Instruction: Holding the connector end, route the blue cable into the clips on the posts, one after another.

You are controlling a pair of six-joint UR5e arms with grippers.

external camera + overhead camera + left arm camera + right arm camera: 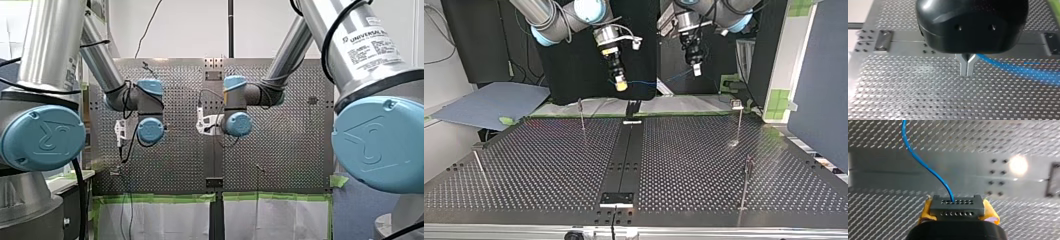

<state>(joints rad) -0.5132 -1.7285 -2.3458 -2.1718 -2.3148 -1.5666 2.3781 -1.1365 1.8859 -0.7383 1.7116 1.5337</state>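
In the right wrist view my right gripper [958, 209] has its yellow pads [926, 208] shut on a dark grey connector [957, 203]. The blue cable [923, 162] leaves the connector and curves away over the table. In the left wrist view my left gripper [967, 73] has its metal fingers pressed together, and the blue cable [1020, 70] trails off beside them. In the top view both grippers hang above the table's far edge, my right gripper [621, 86] at the left and my left gripper [696, 71] at the right. The cable [640, 82] spans the gap between them.
Thin posts with clips stand on the perforated table [549, 165]: a far-left post [582, 114], a far-right post [739, 120], a near-right post [746, 182] and a short post [479, 165] at the left edge. A dark centre strip [626, 155] runs across.
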